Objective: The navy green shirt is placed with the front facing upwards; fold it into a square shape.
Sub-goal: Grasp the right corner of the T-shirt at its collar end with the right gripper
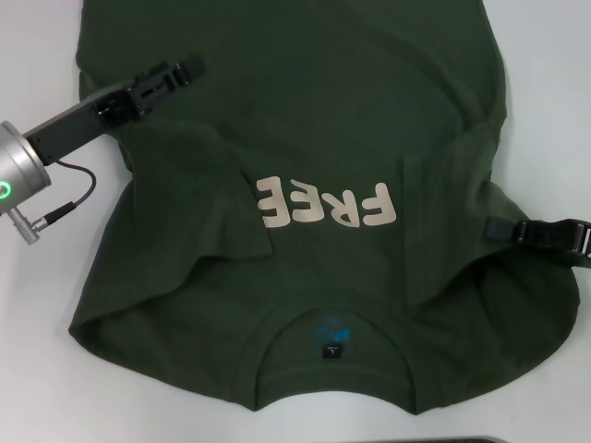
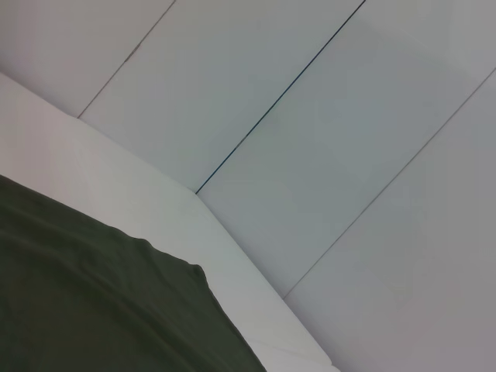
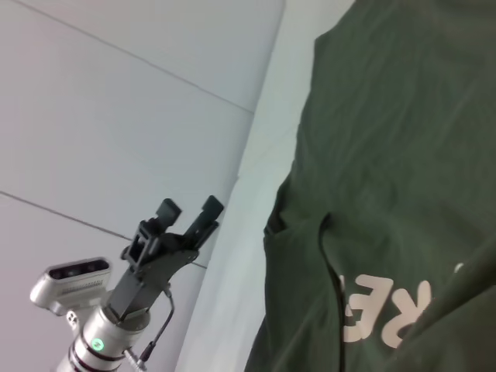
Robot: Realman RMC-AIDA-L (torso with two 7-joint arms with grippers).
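The navy green shirt (image 1: 323, 111) lies front up on the white table (image 1: 37, 369), collar (image 1: 277, 362) and black neck tag (image 1: 331, 352) at the near edge. The cream "FREE" lettering (image 1: 328, 203) shows on the chest. Both sleeves are folded inward over the body, with a flap (image 1: 199, 203) lying left of the lettering. My left gripper (image 1: 185, 72) is open and empty over the shirt's far left edge; it also shows in the right wrist view (image 3: 189, 208). My right gripper (image 1: 503, 231) is at the shirt's right edge, level with the lettering. The shirt also shows in both wrist views (image 2: 77, 294) (image 3: 403, 155).
Bare white table (image 1: 545, 92) flanks the shirt on both sides. Pale wall panels (image 2: 325, 116) stand behind the table's far edge. A dark strip (image 1: 480, 440) shows at the near edge of the head view.
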